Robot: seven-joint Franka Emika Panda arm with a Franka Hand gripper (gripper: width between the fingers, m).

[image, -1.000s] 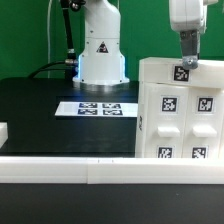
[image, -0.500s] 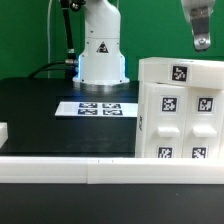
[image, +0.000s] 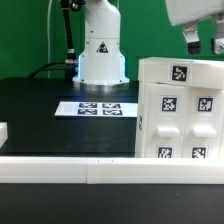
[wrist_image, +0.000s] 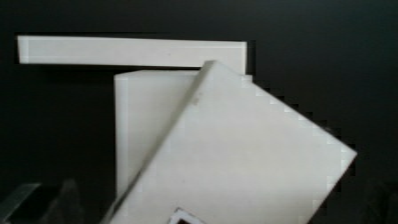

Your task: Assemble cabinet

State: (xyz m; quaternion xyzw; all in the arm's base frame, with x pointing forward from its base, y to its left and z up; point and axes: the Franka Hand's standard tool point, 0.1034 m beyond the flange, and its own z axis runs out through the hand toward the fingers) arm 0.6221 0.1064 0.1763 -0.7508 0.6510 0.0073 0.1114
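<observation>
Low exterior view facing robot base (image: 101, 50), wrist view overhead, sharing cabinet (image: 178, 110)

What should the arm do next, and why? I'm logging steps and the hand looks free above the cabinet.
Probably move away toward the next loose part. The hand hangs clear above the cabinet, apparently holding nothing, and the cabinet stands upright on the table beside the marker board. A small white piece shows at the exterior view's left edge.
</observation>
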